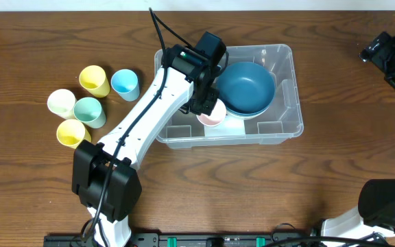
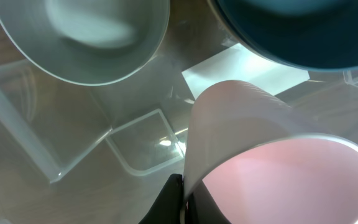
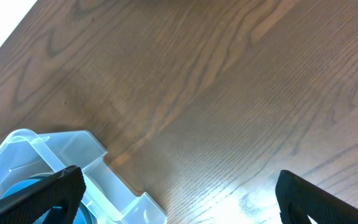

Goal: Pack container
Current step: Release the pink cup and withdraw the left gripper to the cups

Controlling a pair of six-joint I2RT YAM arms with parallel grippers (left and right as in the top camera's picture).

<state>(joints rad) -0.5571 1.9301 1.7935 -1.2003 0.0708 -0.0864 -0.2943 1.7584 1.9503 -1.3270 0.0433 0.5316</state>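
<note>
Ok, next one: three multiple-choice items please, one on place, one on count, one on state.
1. Where is the pink cup? A on the table; B inside the container; C in the blue bowl.
2. How many cups stand left of the container? A three; B five; C seven.
3. The right fingers are: A open; B shut on a cup; C shut, empty.
Answers: B, left fingers hold it within the container walls; B, two yellow, blue, mint, cream; A, spread with nothing between.

bowl in container, cup beside bowl, more cups left
</note>
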